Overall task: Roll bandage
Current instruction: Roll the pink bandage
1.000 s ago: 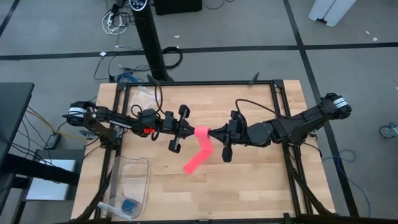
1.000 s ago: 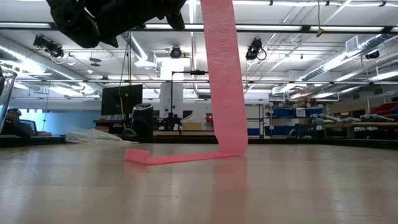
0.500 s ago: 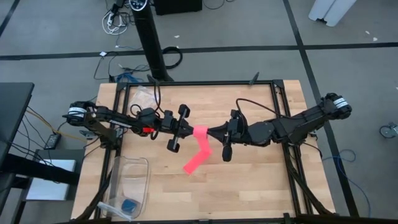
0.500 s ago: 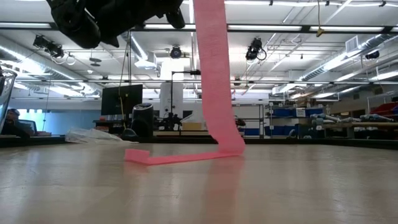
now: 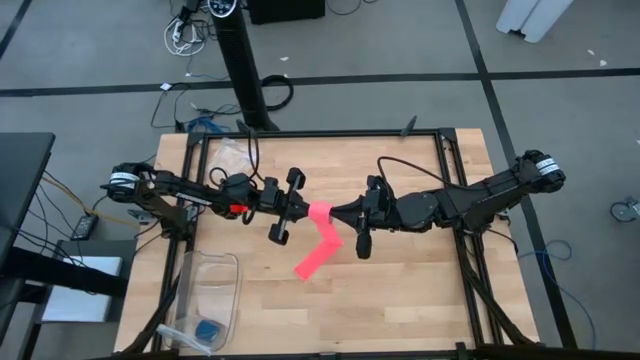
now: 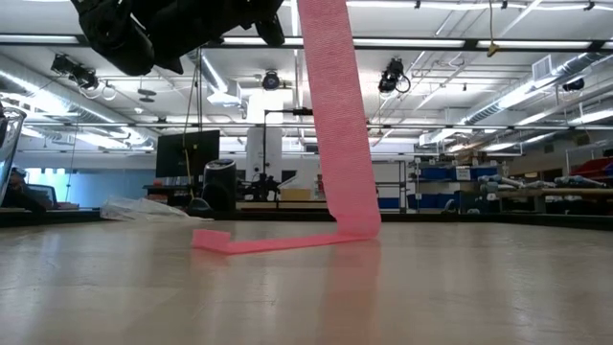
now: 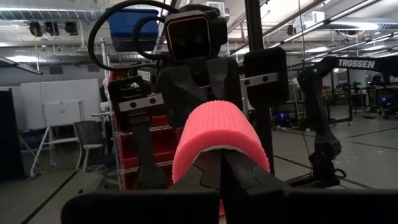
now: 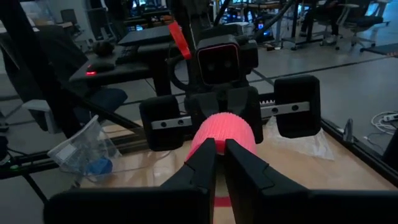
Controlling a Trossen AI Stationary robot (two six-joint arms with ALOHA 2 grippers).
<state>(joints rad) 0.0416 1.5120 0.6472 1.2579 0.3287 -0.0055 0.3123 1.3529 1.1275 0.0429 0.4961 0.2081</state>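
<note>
Bandage (image 5: 320, 212) roll pinched between left gripper (image 5: 305, 211) and right gripper (image 5: 334, 213), both pressed together on its ends mid-air, loose tail hanging beneath onto table (image 5: 400, 300), shifted slightly from a moment ago; rolling seemingly ongoing, much unrolled.

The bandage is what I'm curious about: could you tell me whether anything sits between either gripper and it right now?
Nothing visible does. The left gripper and right gripper meet at the rolled end of the bandage above the table, both pinching it. The loose tail hangs down to the wood with nothing touching it.
</note>
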